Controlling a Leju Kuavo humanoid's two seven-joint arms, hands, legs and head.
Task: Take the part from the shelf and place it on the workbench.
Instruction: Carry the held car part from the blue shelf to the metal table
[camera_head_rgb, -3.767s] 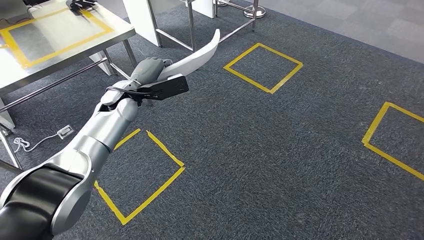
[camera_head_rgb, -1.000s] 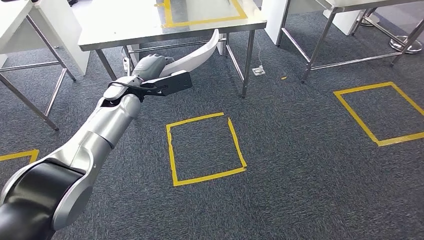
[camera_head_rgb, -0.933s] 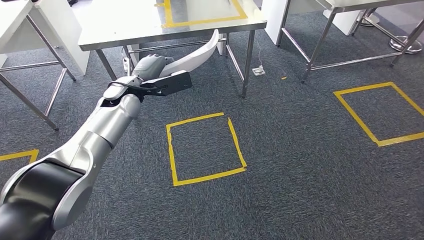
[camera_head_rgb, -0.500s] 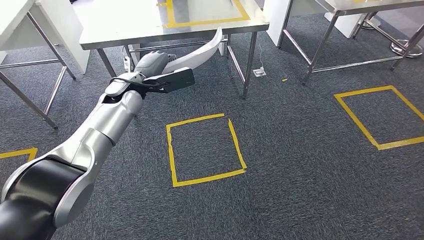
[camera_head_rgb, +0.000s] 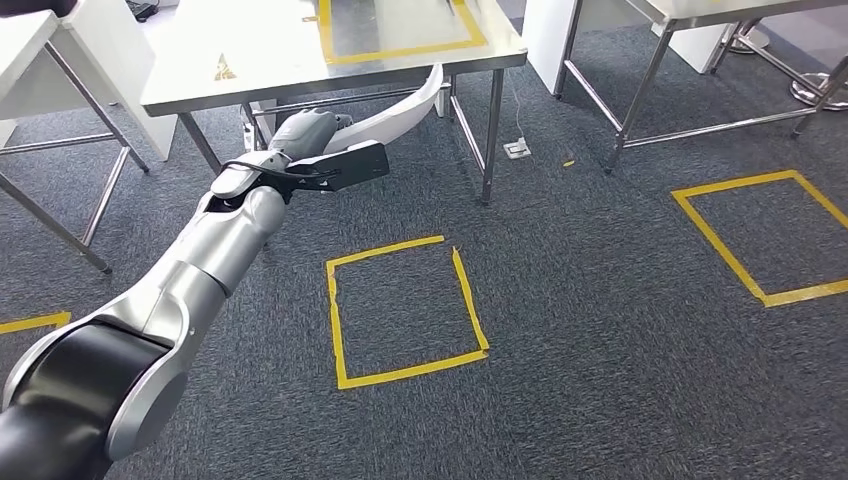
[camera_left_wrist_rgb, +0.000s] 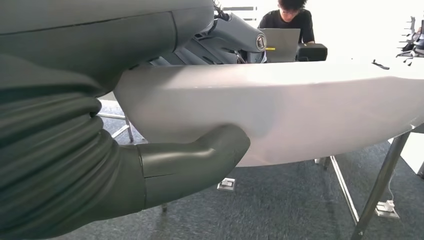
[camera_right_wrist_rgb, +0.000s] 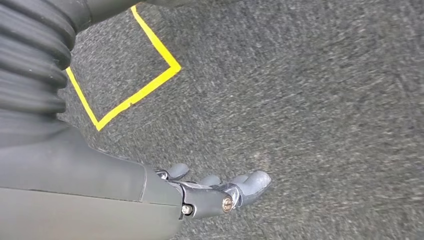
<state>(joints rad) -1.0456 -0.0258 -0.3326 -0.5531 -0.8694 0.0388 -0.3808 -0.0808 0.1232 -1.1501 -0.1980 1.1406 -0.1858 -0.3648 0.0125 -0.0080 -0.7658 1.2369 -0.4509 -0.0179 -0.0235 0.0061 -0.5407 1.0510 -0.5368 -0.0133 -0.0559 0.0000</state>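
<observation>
One thing matters for your next move: the white curved part is already in your left hand, and the desk you want sits straight ahead of it. The part's long axis runs from the hand out toward the desk, and from the head view its far tip looks like it's right by the desk's front edge, about level with or a bit under the top. I can't tell for sure whether it clears. I'd guess you need to lift before pushing forward, or the tip catches the edge or the rail underneath.

Grip-wise, the left wrist view shows the thick grey thumb pressed against the part's broad white face with the darker fingers wrapped over the other side, so it's clamped on it near one end.

Your right hand hangs down over the carpet, fingers loosely spread, holding nothing. It's nowhere near the action, so the left does this one. The yellow tape rectangle on the desk looks like the target.
</observation>
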